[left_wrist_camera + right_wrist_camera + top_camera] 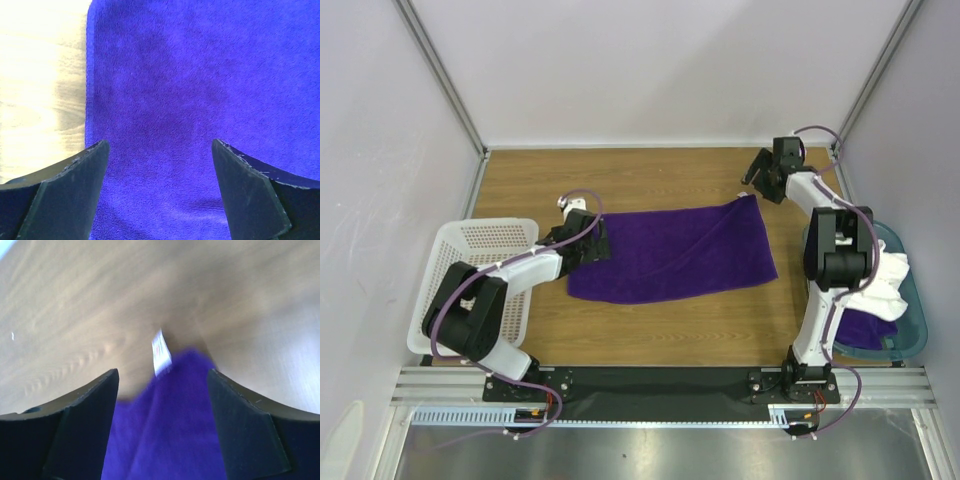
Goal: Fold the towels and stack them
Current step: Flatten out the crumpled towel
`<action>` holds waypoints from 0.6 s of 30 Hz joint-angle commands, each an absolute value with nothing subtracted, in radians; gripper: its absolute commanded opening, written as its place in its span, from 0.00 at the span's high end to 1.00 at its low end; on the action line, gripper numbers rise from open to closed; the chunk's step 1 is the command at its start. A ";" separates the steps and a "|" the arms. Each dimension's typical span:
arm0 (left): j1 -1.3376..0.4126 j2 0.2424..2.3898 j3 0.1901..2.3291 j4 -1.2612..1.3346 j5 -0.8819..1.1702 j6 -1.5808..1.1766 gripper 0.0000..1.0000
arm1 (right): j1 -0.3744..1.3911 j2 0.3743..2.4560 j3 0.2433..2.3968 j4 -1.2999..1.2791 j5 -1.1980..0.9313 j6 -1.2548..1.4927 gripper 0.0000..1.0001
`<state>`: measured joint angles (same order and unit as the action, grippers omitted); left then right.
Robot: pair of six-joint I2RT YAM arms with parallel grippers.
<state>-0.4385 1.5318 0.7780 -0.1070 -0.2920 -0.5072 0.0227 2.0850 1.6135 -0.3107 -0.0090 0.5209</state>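
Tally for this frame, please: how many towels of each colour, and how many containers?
White basket: 1
Teal bin: 1
Purple towels: 2, one spread flat, one in that bin
White towel: 1
Total: 5

- A wooden table (660,330) with a light-brown grain is shown from above.
- A deep-purple towel (670,250) is spread flat near the middle of the table, its long side running left to right.
- A small white tag (161,352) is seen at the towel's far right corner.
- A white perforated basket (470,250) is set at the left edge.
- A teal bin (915,320) is set at the right edge.
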 commanded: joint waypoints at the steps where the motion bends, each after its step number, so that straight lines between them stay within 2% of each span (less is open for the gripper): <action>1: -0.443 1.531 0.824 -0.078 -0.292 -0.514 0.11 | 0.049 1.870 1.484 -0.342 -0.009 0.482 0.23; 10: -0.486 1.427 0.799 -0.139 -0.233 -0.541 0.12 | 0.118 1.397 1.008 -0.336 0.055 0.624 0.18; 15: -0.545 1.306 0.741 -0.236 -0.288 -0.644 0.13 | 0.118 1.232 0.780 -0.336 0.103 0.666 0.18; 18: -0.552 1.217 0.678 -0.282 -0.314 -0.722 0.14 | 0.120 1.216 0.764 -0.392 0.126 0.646 0.18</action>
